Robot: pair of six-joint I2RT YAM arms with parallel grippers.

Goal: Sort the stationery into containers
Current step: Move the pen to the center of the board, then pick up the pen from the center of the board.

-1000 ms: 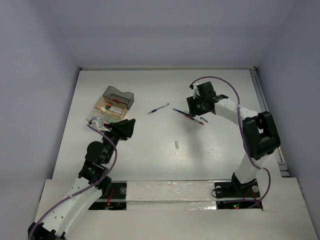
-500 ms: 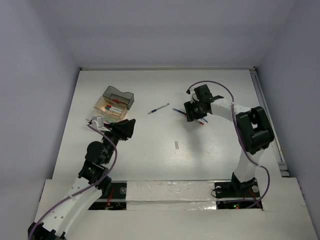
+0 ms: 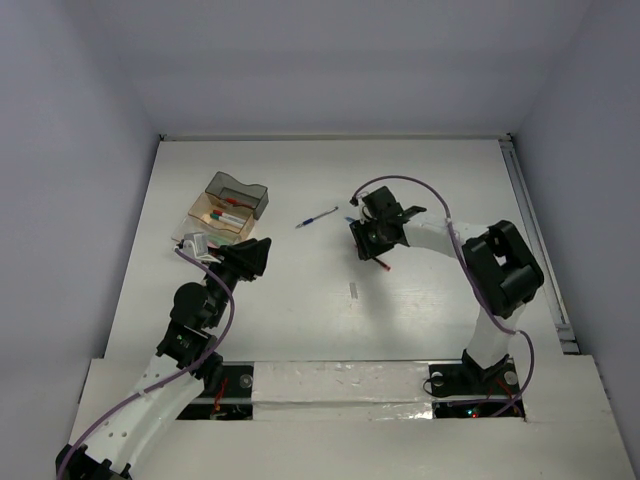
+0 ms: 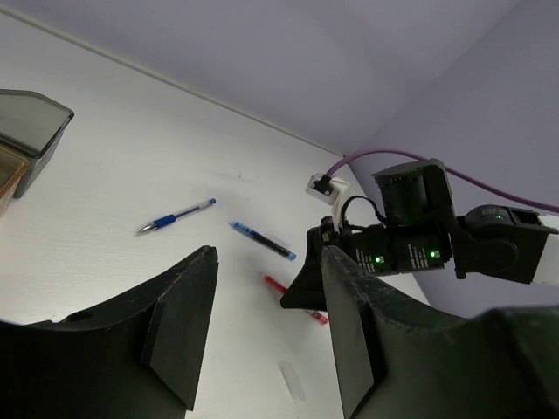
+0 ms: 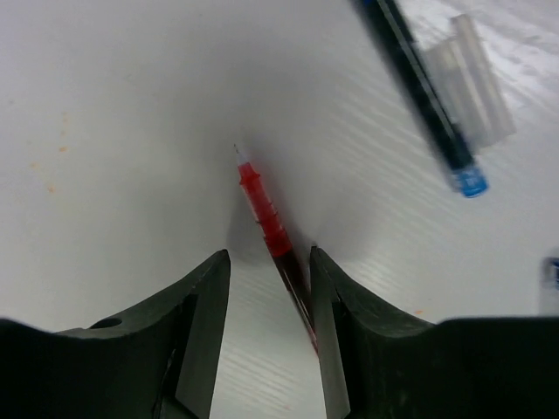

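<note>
mid-table, a little right of centre: right tool down at the surface, fingers parted and set astride a red pen. not clenched on it: bare table visible between the pen and one finger. lower down, possibly brushing the other finger, but too shadowed to be sure. pen flat on the table, tip pointing away from the wrist.

just beyond that pen and apart from it: a dark pen with a blue end, with a short clear piece right beside it, blurred. farther left on the table, alone: a blue pen. nearer the arm bases, also alone: a small pale strip.

far left: the containers, clustered and touching. a smoky grey tray at the back, an orange-tinted tray in front of it, holding a few markers with red and green on them, and a clear tray in front of that.

left tool near the clear tray, off its near right corner, held above the table. released and empty, nothing in the gap between its fingers. visible through that gap from the left wrist: blue pen, dark pen with a blue end, part of the red pen, and the right tool low beside them.
</note>
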